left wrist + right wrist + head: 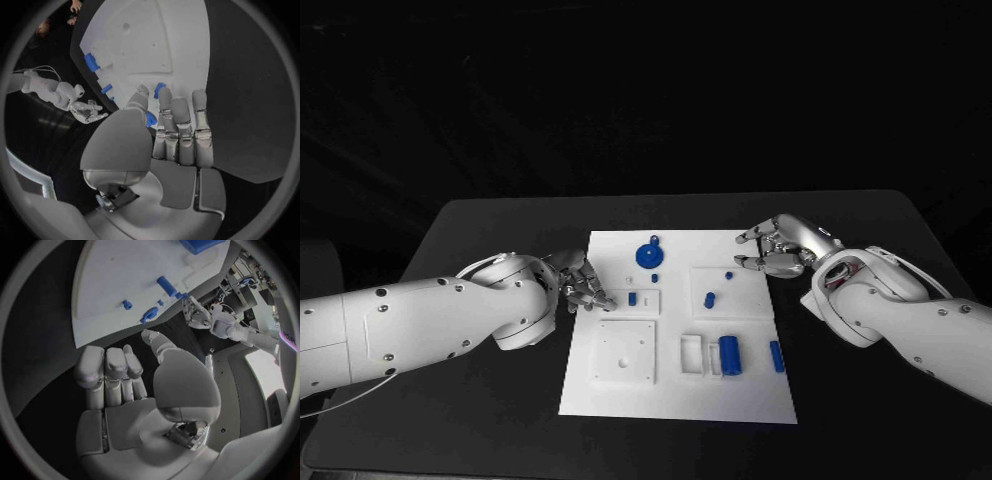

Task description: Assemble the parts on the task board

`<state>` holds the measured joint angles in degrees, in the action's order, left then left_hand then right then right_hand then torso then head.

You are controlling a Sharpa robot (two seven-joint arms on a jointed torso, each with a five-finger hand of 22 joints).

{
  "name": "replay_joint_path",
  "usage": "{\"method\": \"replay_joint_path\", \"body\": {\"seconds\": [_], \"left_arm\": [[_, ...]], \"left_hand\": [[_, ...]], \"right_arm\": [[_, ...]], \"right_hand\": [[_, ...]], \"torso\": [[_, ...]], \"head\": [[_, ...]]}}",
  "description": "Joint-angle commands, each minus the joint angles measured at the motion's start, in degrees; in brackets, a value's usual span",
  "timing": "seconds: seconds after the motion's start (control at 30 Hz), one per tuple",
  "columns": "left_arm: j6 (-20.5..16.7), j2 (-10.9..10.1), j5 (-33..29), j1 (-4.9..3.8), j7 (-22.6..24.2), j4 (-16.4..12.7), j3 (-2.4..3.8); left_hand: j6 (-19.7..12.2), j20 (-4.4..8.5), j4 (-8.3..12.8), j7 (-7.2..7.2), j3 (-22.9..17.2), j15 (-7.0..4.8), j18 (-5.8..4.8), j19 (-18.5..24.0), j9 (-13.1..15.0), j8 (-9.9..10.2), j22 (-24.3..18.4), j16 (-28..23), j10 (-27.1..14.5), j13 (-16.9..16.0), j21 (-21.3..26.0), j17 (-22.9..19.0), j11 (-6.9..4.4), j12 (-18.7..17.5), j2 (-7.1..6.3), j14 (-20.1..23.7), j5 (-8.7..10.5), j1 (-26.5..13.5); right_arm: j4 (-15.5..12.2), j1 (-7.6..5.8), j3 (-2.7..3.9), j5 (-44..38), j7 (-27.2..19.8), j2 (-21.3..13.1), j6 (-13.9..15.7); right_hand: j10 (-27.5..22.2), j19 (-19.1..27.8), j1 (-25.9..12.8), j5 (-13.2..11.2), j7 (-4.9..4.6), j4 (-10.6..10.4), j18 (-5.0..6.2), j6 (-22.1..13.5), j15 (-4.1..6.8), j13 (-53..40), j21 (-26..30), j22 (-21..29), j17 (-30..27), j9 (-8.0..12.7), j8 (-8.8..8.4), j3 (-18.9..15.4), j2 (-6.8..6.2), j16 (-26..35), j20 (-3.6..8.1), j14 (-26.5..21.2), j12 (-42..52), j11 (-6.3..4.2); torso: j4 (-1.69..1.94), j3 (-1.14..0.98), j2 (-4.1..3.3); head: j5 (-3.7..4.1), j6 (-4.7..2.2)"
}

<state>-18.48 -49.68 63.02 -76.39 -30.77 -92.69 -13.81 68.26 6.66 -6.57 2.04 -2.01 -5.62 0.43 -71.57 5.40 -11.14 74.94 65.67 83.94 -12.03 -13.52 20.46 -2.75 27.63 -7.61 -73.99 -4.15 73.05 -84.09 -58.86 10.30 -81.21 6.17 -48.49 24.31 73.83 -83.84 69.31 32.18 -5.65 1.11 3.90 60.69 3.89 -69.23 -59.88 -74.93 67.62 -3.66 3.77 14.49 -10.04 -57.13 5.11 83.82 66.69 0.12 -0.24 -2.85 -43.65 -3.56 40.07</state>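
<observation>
The white task board lies mid-table with several blue parts on it. A round blue part sits near its far edge, and a blue cylinder stands by a white frame nearer me. My left hand hovers at the board's left edge with fingers stretched out and nothing in them, close to a small blue part. In the left wrist view my fingertips nearly touch a blue part. My right hand hovers at the board's far right edge with fingers curled in, holding nothing.
A raised white square block sits on the board's near left. Small blue pegs lie on a raised white plate at the right, and a blue bar lies near the right edge. The black table surrounds the board.
</observation>
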Motion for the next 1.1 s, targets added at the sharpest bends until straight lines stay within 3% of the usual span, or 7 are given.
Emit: {"method": "replay_joint_path", "body": {"seconds": [0.03,0.57,1.1], "left_arm": [[1.4,0.4,1.3,-0.05,-0.8,0.4,-0.01],[5.9,1.8,1.4,0.02,-1.0,1.8,-0.04],[6.2,2.1,1.1,0.19,-0.5,2.1,-0.04]], "left_hand": [[-0.2,0.04,-0.4,-0.08,0.0,-0.15,-0.43,-0.3,-0.1,-0.3,1.0,0.4,0.7,-0.1,0.3,-0.1,0.07,-0.2,-0.25,0.1,0.15,0.2],[1.1,0.06,1.6,-0.45,-0.3,-0.25,-0.43,-0.2,-0.4,-0.1,1.1,0.8,0.4,-0.4,0.5,0.0,-0.06,0.1,1.45,0.4,-0.69,2.7],[2.4,0.10,3.1,-0.33,-0.9,-0.28,-0.43,-0.1,-1.0,3.1,1.1,1.0,0.1,-0.5,0.3,-0.1,-0.04,0.3,3.68,0.5,-1.29,6.0]], "right_arm": [[-0.1,0.04,0.02,-0.3,-0.5,0.0,-0.6],[-0.1,0.05,0.02,-0.3,-0.5,0.0,-0.7],[-0.1,0.06,0.02,-0.3,-0.5,0.1,-0.7]], "right_hand": [[-0.2,-2.6,-0.4,0.2,-0.15,0.1,0.61,0.3,0.25,0.0,0.2,-7.8,-0.1,0.1,-0.23,0.2,-0.04,0.4,0.09,0.0,-0.3,-0.35],[-0.2,-2.6,-0.4,0.2,-0.15,0.1,0.61,0.3,0.25,0.0,0.2,-7.8,-0.1,0.1,-0.23,0.2,-0.04,0.4,0.09,0.0,-0.3,-0.35],[-0.1,-2.6,-0.5,0.3,-0.14,0.1,0.60,0.4,0.26,0.0,0.1,-7.8,-0.1,0.1,-0.21,0.3,0.05,0.3,0.10,0.0,-0.2,-0.36]], "torso": [[0.02,-0.03,-0.03],[0.04,0.01,-0.06],[0.06,0.03,0.00]], "head": [[0.13,0.10],[0.28,0.35],[0.33,0.53]]}}
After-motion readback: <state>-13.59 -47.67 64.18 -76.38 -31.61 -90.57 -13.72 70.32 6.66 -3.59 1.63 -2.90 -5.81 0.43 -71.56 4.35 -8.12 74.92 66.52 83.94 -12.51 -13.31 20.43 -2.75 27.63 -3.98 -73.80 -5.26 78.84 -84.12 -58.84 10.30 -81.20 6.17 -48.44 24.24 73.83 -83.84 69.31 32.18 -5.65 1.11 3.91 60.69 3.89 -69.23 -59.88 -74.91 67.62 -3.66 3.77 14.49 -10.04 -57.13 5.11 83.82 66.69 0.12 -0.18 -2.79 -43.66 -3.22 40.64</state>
